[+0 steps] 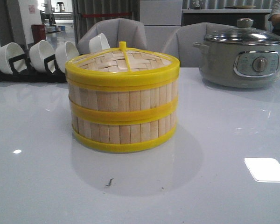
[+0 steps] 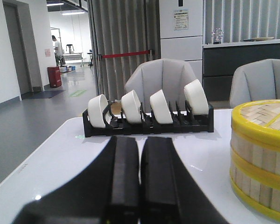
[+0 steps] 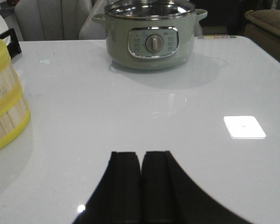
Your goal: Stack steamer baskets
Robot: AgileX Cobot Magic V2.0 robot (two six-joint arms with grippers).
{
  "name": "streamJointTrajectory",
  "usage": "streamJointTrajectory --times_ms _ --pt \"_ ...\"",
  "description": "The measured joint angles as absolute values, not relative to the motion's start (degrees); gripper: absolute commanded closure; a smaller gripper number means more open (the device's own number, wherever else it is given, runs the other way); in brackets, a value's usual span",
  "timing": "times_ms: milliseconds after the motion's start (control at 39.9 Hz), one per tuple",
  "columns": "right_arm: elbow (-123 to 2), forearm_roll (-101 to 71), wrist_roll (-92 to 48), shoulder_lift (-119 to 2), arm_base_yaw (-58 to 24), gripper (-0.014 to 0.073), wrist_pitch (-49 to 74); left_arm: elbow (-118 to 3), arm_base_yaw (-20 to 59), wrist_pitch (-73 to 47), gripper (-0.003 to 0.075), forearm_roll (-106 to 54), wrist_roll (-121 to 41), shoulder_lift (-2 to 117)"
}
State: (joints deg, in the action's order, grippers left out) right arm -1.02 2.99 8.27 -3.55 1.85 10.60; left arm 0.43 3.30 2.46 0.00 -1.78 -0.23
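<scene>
The steamer baskets [image 1: 122, 109] stand as a stack of two in the middle of the white table, with the woven yellow-rimmed lid [image 1: 122, 62] on top. The stack also shows at the edge of the left wrist view [image 2: 261, 156] and of the right wrist view [image 3: 4, 102]. My left gripper [image 2: 140, 140] is shut and empty, low over the table to the left of the stack. My right gripper [image 3: 142, 154] is shut and empty, to the right of the stack. Neither gripper shows in the front view.
A black rack with several white bowls [image 1: 32, 58] stands at the back left; it also shows in the left wrist view [image 2: 147, 114]. A grey-green electric pot with a glass lid [image 1: 245, 56] stands at the back right, also in the right wrist view [image 3: 149, 35]. Grey chairs stand behind the table.
</scene>
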Motion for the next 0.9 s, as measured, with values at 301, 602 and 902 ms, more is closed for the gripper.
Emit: streamJointTrajectory --times_ms 301,602,902 --pt "1.75 2.78 8.27 0.58 1.85 0.0543 9.45 0.43 3.30 2.46 0.0636 0.00 -1.78 -0.23" --pt "1.75 2.73 8.27 0.58 1.85 0.0543 9.45 0.43 3.30 2.46 0.0636 0.00 -1.78 -0.23" --pt "1.75 2.73 8.27 0.58 1.85 0.0543 7.70 0.43 3.30 2.46 0.0636 0.00 -1.78 -0.23"
